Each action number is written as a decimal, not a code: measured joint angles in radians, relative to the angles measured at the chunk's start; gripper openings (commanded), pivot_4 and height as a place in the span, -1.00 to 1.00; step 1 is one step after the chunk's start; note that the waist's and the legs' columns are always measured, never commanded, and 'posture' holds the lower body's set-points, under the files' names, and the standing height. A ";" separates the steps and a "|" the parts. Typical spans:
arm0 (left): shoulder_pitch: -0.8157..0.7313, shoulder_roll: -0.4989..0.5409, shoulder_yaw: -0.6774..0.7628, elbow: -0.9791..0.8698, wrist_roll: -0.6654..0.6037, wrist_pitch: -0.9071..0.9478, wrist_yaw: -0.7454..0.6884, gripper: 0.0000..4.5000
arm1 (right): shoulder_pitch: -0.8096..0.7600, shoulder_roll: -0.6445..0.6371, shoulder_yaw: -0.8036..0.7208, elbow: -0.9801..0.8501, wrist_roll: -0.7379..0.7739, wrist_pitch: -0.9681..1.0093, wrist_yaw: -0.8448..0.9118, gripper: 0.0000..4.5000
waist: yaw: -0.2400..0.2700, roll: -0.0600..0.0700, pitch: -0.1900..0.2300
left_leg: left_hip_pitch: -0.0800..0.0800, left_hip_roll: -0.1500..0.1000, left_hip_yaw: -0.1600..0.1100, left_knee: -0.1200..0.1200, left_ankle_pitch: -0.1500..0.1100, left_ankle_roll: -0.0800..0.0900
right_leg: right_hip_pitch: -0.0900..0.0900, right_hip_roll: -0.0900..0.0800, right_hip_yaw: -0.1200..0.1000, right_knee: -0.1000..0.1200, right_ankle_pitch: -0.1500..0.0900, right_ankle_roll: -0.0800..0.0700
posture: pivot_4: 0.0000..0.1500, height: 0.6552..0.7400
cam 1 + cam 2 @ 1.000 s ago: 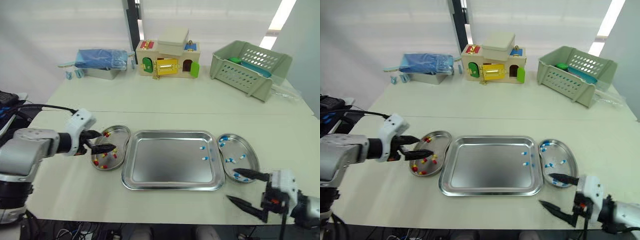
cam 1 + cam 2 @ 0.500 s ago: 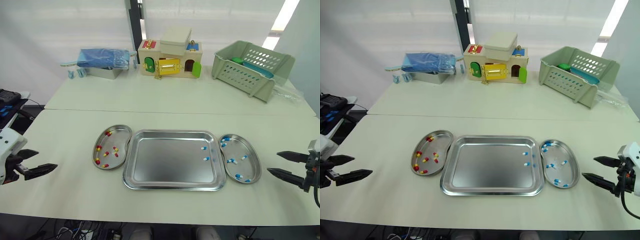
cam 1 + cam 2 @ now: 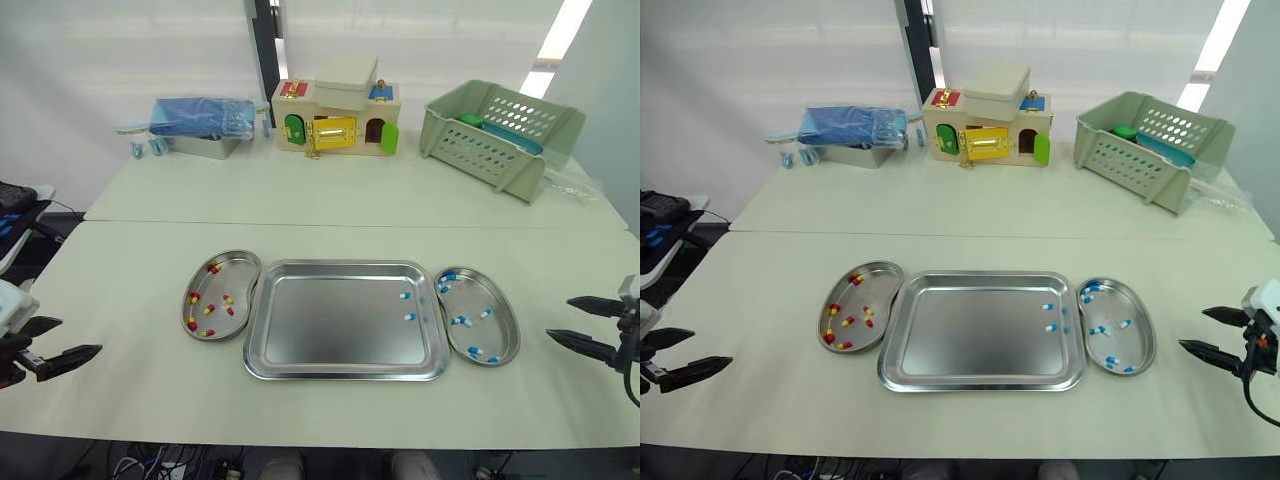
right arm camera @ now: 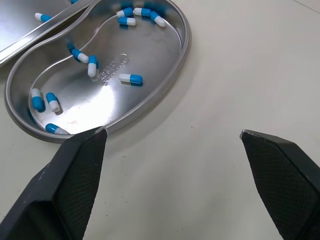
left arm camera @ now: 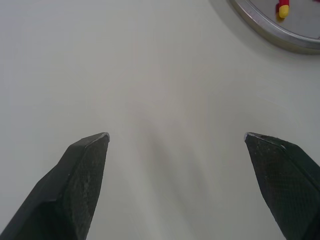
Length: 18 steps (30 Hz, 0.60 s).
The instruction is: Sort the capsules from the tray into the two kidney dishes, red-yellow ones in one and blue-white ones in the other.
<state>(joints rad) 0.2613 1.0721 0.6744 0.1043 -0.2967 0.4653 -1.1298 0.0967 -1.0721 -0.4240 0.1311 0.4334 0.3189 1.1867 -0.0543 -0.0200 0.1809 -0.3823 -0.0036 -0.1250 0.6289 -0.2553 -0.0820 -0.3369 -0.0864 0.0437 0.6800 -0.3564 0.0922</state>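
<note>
Left gripper (image 3: 80, 336), lower left, and right gripper (image 3: 558, 318), lower right, hang open; two blue-white capsules (image 3: 405, 296) lying in the tray (image 3: 330, 330) likely need the right's low, centred pinch.

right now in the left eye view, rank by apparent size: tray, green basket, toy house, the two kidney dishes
1. tray
2. green basket
3. toy house
4. left kidney dish and right kidney dish, looking about alike

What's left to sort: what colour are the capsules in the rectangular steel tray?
Both capsules are blue-white; clearest in the left eye view.
</note>
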 measured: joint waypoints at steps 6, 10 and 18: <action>0.012 -0.082 0.027 -0.098 -0.067 -0.074 -0.040 0.99 | -0.055 -0.005 0.006 0.009 -0.006 0.022 0.039 1.00 | 0.000 0.000 0.000 | 0.000 0.000 0.000 0.000 0.000 0.000 | 0.000 0.000 0.000 0.000 0.000 0.000 | 1.00 1.00; 0.025 -0.201 0.052 -0.297 -0.176 -0.130 -0.041 0.99 | -0.129 -0.024 0.038 -0.013 0.015 0.063 0.074 1.00 | -0.001 0.000 0.000 | 0.000 0.000 0.001 0.001 0.000 0.000 | 0.000 0.000 0.001 0.000 0.000 0.000 | 1.00 1.00; 0.294 -0.491 -0.035 -0.705 -0.328 -0.234 -0.072 0.99 | -0.303 -0.089 0.181 -0.161 0.062 0.207 0.153 1.00 | -0.001 0.003 0.000 | 0.000 0.000 0.002 0.001 0.000 0.000 | 0.001 -0.001 0.002 -0.001 0.000 0.000 | 1.00 1.00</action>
<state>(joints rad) 0.5557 0.5811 0.6393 -0.6011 -0.6245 0.2316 -1.2015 -0.2062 -1.1607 -0.2426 -0.0303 0.4956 0.5259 1.3400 -0.0551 -0.0173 0.1804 -0.3824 -0.0038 -0.1230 0.6300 -0.2553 -0.0821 -0.3360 -0.0875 0.0454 0.6789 -0.3563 0.0922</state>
